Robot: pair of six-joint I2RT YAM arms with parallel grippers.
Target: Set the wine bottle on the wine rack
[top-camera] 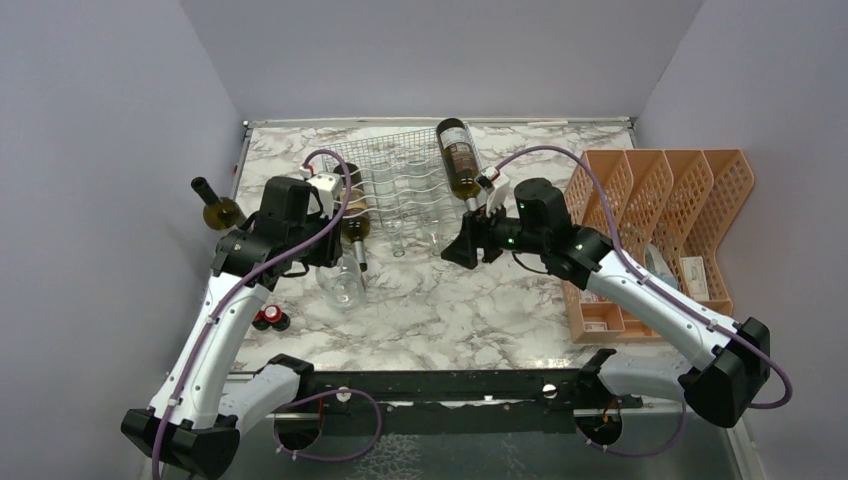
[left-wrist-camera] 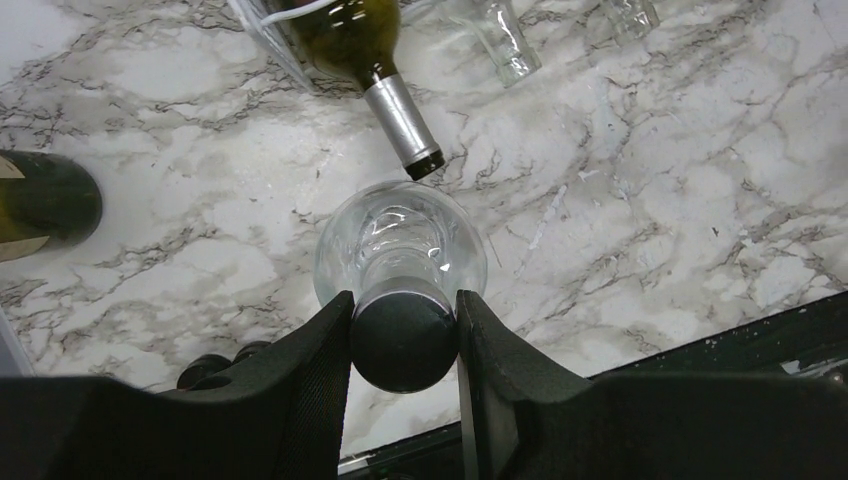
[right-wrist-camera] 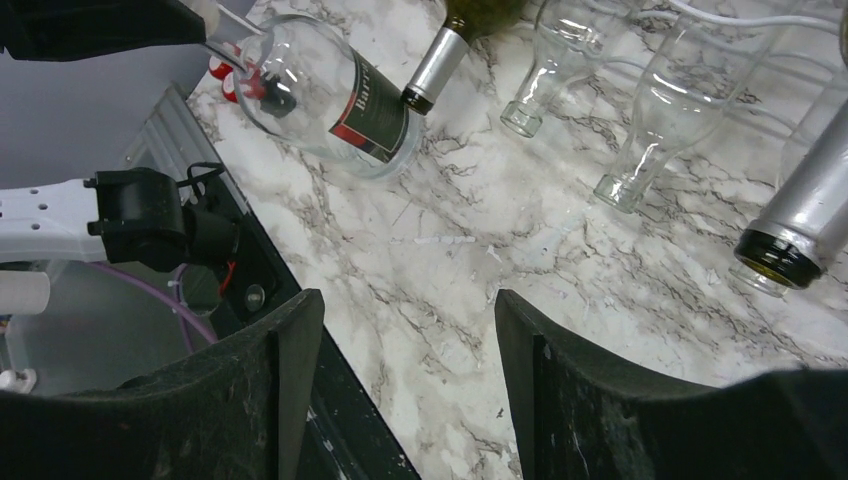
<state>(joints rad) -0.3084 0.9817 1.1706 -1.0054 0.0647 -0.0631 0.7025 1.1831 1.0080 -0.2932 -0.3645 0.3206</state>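
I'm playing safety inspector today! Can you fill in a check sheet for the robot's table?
Surface: marble table, no spills seen.
Job's things: white wire wine rack at the back, bottles lying in it, including a dark labelled bottle on its right side; clear bottle off the rack.
Clutter: orange divider tray on the right; green bottle at the left edge; small red pieces.
Grippers: left gripper shut on the clear bottle's capped neck; right gripper open, empty.
Cables: purple cables along both arms.
Surroundings: plain lilac walls.
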